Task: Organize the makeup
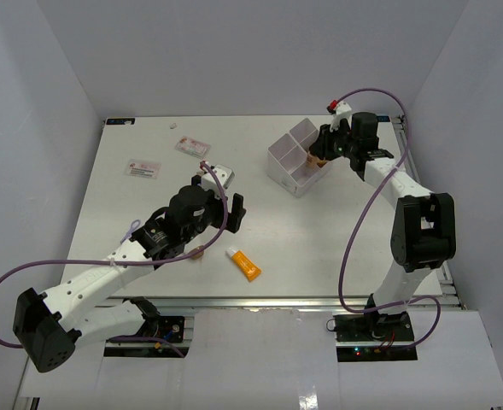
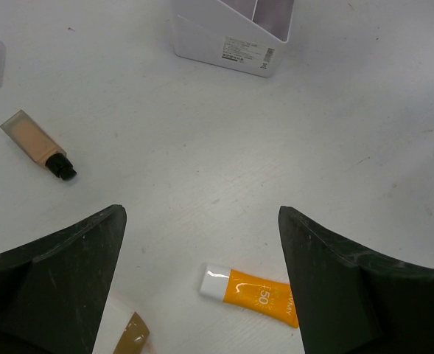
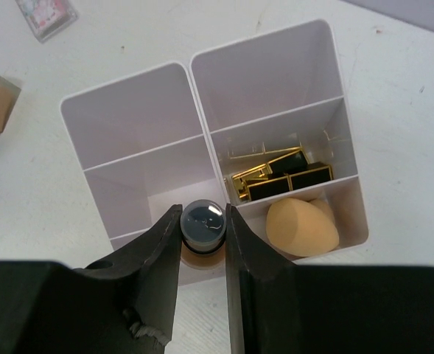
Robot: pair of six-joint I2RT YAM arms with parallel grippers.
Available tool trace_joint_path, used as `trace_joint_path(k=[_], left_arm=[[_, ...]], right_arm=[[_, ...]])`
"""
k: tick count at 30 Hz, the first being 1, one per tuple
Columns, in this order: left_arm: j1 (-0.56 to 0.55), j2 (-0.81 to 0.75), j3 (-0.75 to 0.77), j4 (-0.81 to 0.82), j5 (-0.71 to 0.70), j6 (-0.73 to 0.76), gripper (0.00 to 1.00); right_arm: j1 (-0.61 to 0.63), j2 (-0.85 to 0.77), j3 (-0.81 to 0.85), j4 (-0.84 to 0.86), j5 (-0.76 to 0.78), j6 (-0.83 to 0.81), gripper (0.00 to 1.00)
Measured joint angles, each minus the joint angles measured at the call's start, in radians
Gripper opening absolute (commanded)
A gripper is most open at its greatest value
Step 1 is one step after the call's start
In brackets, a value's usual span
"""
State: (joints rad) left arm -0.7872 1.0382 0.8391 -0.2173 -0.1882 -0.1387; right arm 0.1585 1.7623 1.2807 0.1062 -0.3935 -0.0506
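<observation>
You had lipstick tubes [image 3: 279, 177] and tan sponge [image 3: 301, 225] boxed; your right gripper [image 3: 203, 220] held a dark-capped bottle [image 3: 203, 226] over the box [image 3: 128, 110]. Your left gripper [image 2: 200, 214] gaped above the orange tube [image 2: 257, 291]; a beige tube [image 2: 36, 141] lay unsorted nearby.

2 white-and-black arms [image 1: 89, 286] (purple cables [image 1: 372, 90])

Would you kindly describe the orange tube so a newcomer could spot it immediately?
Look at the white table's near edge, around its middle. A small tube lies there, just right of the left arm: bright orange with a white cap, unlike the beige, dark-capped tube farther back.
</observation>
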Motion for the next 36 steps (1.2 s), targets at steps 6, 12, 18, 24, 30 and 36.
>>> trace_joint_path(k=[6,12,18,24,30,36], left_arm=[[0.0,0.001,-0.001,0.0,-0.002,0.0,0.95],[0.005,0.002,-0.002,0.0,-0.002,0.0,0.96],[0.015,0.013,-0.008,0.0,0.004,-0.003,0.95],[0.054,0.057,-0.008,0.0,0.044,-0.025,0.93],[0.141,0.111,-0.007,-0.001,0.121,-0.082,0.76],[0.364,0.238,0.033,-0.01,0.286,-0.2,0.68]], right_arm=[[0.004,-0.007,-0.144,0.129,0.017,-0.003,0.17],[0.01,-0.007,-0.184,0.188,0.029,-0.004,0.33],[0.01,-0.014,-0.2,0.217,0.033,-0.012,0.47],[0.01,-0.046,-0.205,0.219,0.027,-0.022,0.55],[0.009,-0.129,-0.24,0.205,0.011,-0.04,0.68],[-0.005,-0.362,-0.262,0.03,-0.262,-0.194,0.93]])
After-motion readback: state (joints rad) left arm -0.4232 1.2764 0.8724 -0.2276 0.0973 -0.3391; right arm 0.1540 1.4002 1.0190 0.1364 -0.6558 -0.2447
